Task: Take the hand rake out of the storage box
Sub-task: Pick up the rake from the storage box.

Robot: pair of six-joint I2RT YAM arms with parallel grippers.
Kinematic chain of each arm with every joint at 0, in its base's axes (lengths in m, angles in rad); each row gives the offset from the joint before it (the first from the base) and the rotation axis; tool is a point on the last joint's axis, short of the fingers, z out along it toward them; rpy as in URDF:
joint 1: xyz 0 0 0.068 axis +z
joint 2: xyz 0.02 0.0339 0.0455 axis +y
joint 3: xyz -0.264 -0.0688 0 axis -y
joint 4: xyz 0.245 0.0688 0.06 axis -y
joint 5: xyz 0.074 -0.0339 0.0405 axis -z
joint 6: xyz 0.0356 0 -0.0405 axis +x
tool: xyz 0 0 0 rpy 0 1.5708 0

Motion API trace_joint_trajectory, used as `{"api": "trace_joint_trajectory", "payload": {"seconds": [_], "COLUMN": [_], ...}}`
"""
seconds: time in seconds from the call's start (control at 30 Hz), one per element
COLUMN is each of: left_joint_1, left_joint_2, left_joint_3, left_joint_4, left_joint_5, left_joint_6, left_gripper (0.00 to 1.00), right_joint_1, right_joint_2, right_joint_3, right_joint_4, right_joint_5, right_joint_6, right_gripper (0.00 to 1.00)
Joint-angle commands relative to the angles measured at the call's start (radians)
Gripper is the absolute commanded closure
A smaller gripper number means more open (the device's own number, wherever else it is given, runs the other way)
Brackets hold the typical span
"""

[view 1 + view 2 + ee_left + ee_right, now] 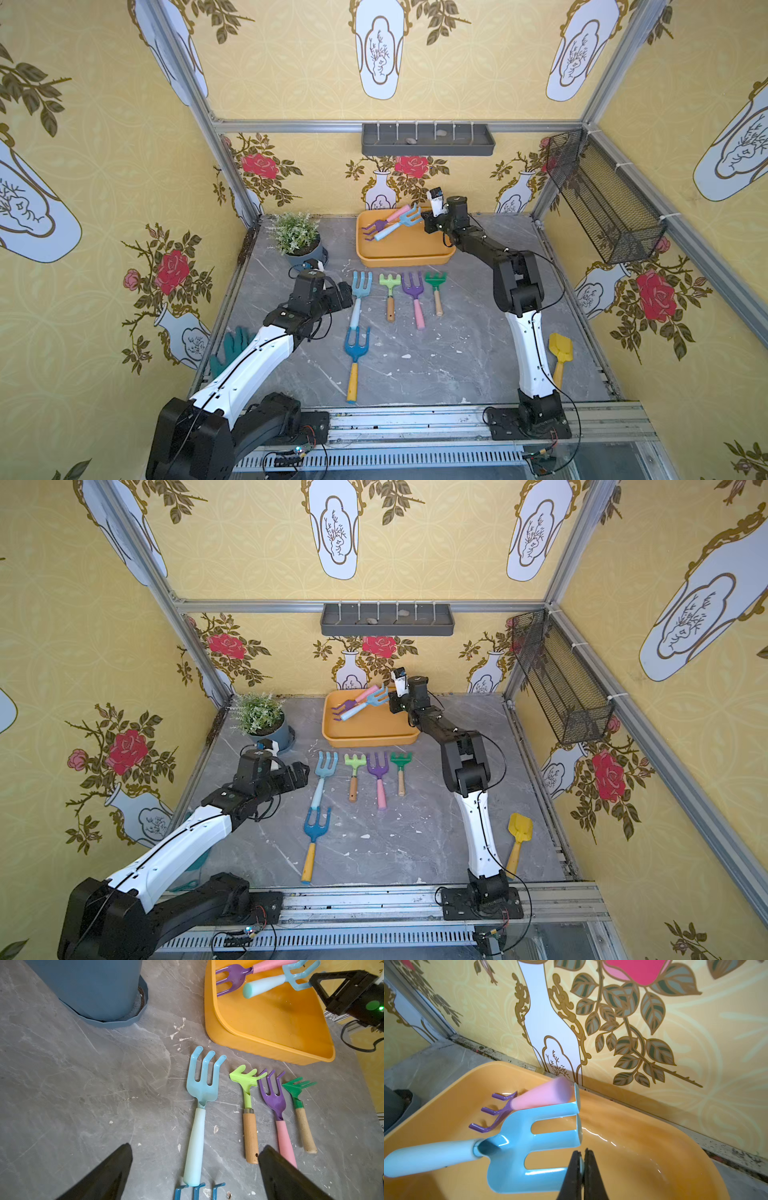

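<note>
The orange-yellow storage box (403, 259) (370, 741) stands at the back of the table. Two hand rakes lie crossed in it: a light blue hand rake (397, 226) (512, 1147) and a purple one with a pink handle (380, 224) (537, 1097). My right gripper (422, 216) (582, 1159) is shut on the tip of an outer tine of the light blue rake. That rake's head is tilted up and its handle slopes down into the box. My left gripper (347, 293) (198, 1145) hangs open over the table, holding nothing.
Several rakes lie in a row in front of the box: light blue (359, 291), lime (390, 291), purple (413, 291), green (435, 286), and dark blue (355, 357) nearer. A potted plant (297, 237), yellow shovel (559, 357), teal glove (232, 345), wall tray (428, 139) and mesh basket (602, 199) surround them.
</note>
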Motion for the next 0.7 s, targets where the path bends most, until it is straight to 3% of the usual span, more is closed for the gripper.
{"api": "trace_joint_trajectory", "payload": {"seconds": [0.0, 0.27, 0.4, 0.57, 0.67], "left_joint_1": [0.000, 0.000, -0.004, -0.127, -0.202], "left_joint_2": [-0.002, -0.025, -0.042, -0.042, -0.050], "left_joint_3": [-0.010, -0.022, -0.032, -0.009, -0.010], "left_joint_4": [0.022, 0.035, 0.075, 0.082, 0.082], "left_joint_5": [0.012, 0.046, 0.128, 0.116, 0.111], "left_joint_6": [-0.005, -0.018, 0.005, 0.035, 0.026], "left_gripper": [0.00, 0.00, 0.00, 0.04, 0.09], "right_joint_1": [-0.004, -0.008, 0.018, 0.135, 0.197], "right_joint_2": [-0.066, -0.270, -0.429, -0.643, -0.739], "right_joint_3": [-0.077, -0.295, -0.436, -0.655, -0.747], "right_joint_4": [0.080, 0.051, -0.003, -0.120, -0.190], "right_joint_5": [-0.018, -0.085, -0.153, -0.184, -0.228], "right_joint_6": [-0.060, -0.130, -0.245, -0.409, -0.424], "right_gripper": [1.00, 1.00, 1.00, 1.00, 1.00]}}
